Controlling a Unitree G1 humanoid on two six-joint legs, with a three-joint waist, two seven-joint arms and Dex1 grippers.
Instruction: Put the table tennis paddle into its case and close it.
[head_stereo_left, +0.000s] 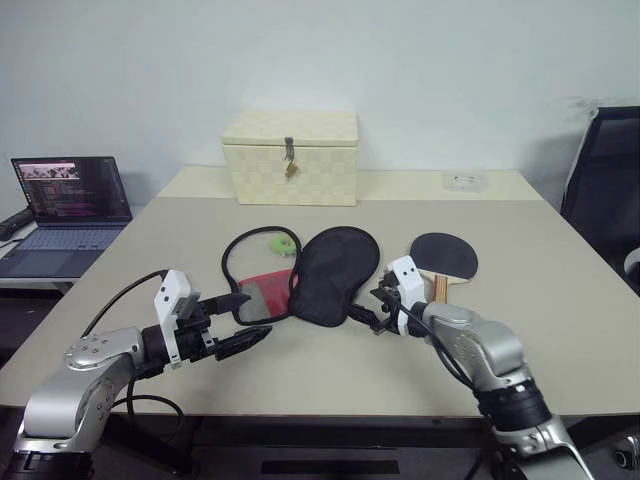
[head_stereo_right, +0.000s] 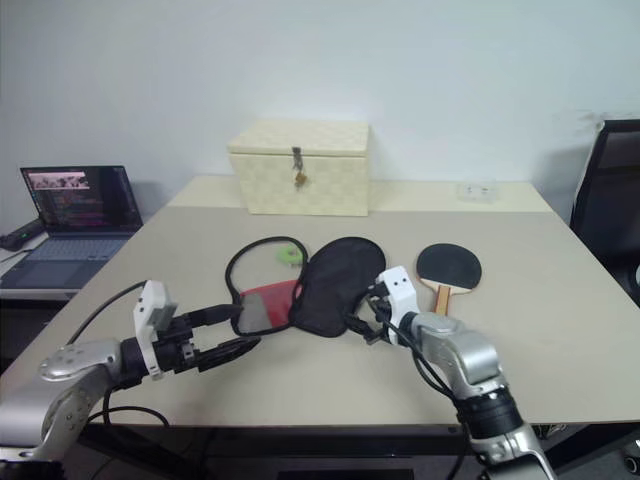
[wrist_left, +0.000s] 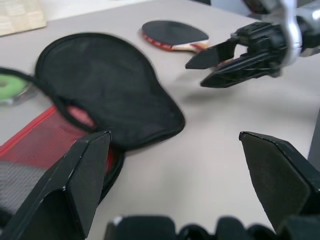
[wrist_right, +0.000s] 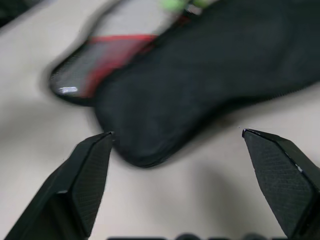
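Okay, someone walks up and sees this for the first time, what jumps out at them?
Probably the case in the middle of the table, its black flap spread out beside its red mesh section. The left gripper and right gripper flank its near end, both open and empty. The table tennis paddle lies just right of the case, with a cream woven box at the far edge.

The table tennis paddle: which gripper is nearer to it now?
The right gripper. It hovers open just beside the table tennis paddle, at the case's narrow end. The left gripper is open across the case, by its red part.
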